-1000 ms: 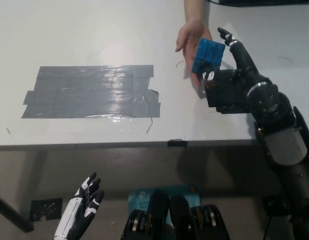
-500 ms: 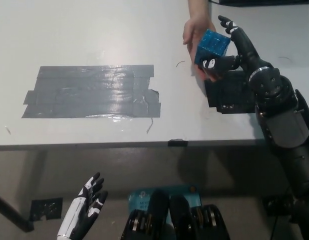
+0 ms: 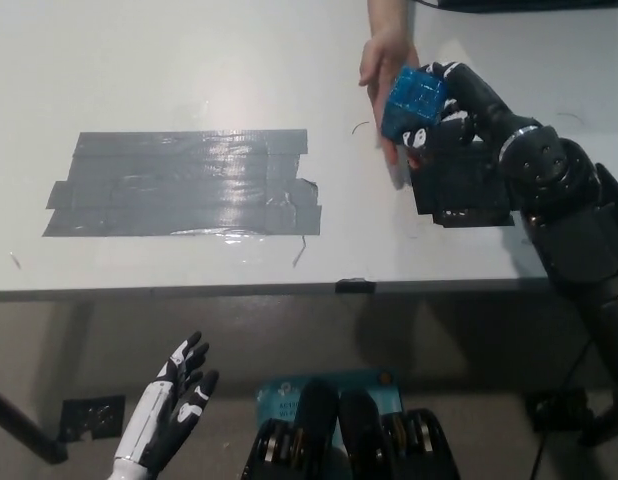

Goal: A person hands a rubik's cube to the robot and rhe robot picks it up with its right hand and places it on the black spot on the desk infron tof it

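The right hand [image 3: 451, 110] seemingly grips the Rubik's cube [image 3: 413, 102] against a person's hand [image 3: 387, 62].

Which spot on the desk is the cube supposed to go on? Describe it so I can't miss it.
Start at the white desk and go to its right side, near the front edge. The black spot is a dark square lying flat just below the blue cube and under the right hand. Unlike the wide grey tape patch at the left, it is small and solid black.
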Available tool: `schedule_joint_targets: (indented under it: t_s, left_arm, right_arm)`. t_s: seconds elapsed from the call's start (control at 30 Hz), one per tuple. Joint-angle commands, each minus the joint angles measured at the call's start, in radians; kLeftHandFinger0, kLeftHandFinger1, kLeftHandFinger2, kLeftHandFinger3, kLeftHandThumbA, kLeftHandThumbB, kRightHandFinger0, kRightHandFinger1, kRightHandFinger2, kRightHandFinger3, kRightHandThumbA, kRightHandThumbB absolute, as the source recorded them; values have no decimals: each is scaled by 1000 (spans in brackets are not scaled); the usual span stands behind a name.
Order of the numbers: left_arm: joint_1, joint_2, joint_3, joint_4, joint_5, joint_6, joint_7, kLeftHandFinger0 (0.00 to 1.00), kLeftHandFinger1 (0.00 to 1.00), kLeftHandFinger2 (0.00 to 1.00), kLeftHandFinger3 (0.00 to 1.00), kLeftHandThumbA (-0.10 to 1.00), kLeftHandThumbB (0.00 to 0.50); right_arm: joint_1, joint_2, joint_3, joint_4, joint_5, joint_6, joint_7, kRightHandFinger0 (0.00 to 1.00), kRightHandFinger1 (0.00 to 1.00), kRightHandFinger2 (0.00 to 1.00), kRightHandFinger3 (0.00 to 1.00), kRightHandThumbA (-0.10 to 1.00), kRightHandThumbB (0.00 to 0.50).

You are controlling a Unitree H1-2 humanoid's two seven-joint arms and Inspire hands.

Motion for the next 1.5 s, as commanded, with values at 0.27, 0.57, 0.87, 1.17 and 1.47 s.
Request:
schedule_joint_targets:
  t_s: [0.27, 0.57, 0.87, 1.17, 1.47]
  left_arm:
    - [-17, 15, 1, -37, -3, 2, -16, 1000, 1000, 1000, 1000, 790, 110]
    - [-27, 25, 1, -21, 2, -7, -16, 1000, 1000, 1000, 1000, 815, 103]
    - [-20, 24, 2, -25, -3, -8, -15, 1000, 1000, 1000, 1000, 792, 91]
    - [-24, 21, 2, -21, -5, -5, -14, 1000, 1000, 1000, 1000, 795, 104]
    - [-31, 23, 4, -19, -6, -5, -14, 1000, 1000, 1000, 1000, 807, 107]
  right_arm:
    - [-12, -4, -91, -146, -17, -71, -161, 186, 606, 943, 980, -100, 156]
    - [26, -27, -220, -337, 4, -113, -222, 211, 669, 1000, 1000, -100, 138]
    - [138, -41, -227, -283, -5, -111, -231, 130, 600, 982, 1000, -100, 155]
    - [149, -24, -145, -6, -62, -219, -288, 149, 589, 928, 954, -100, 142]
    - [129, -79, -69, 44, -44, -149, -115, 1000, 1000, 1000, 1000, 629, 448]
